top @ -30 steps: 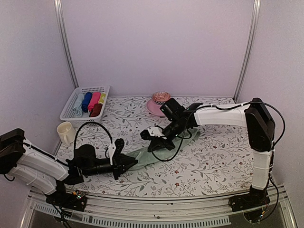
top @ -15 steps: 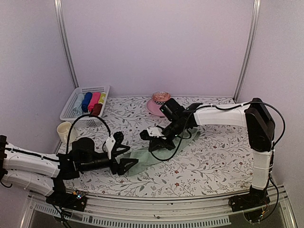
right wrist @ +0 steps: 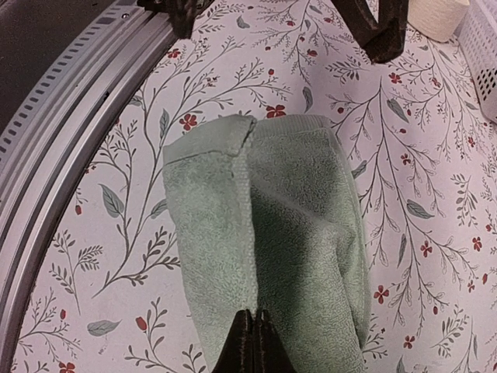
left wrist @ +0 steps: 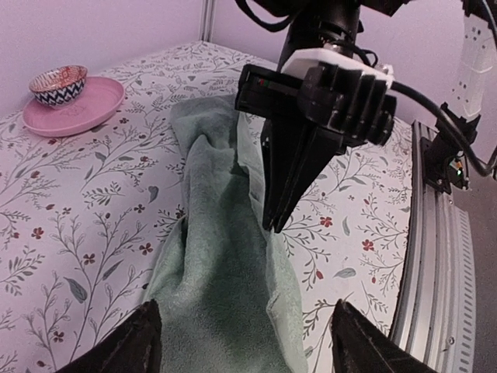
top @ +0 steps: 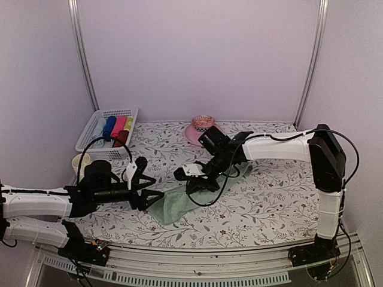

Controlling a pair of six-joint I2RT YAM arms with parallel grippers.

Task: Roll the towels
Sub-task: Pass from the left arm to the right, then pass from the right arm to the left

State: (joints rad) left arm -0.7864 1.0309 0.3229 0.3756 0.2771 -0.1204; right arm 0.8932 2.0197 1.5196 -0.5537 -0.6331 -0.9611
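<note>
A pale green towel lies in a long bunched strip on the floral table cover. My right gripper is shut on a folded edge of the towel, and the seam runs straight into its closed fingertips. My left gripper hovers open just left of the strip's near end. In the left wrist view its fingers stand wide on either side of the towel without touching it, and the right gripper points down at the towel's right edge.
A white basket at the back left holds several rolled cloths, one of them dark red. A cream cup stands in front of it. A pink plate with a small bowl sits at the back. A metal rail borders the near edge.
My left gripper has opened, let go of the towel and drawn back to the left. The towel's near end now lies further left and nearer. The right gripper stayed in place.
</note>
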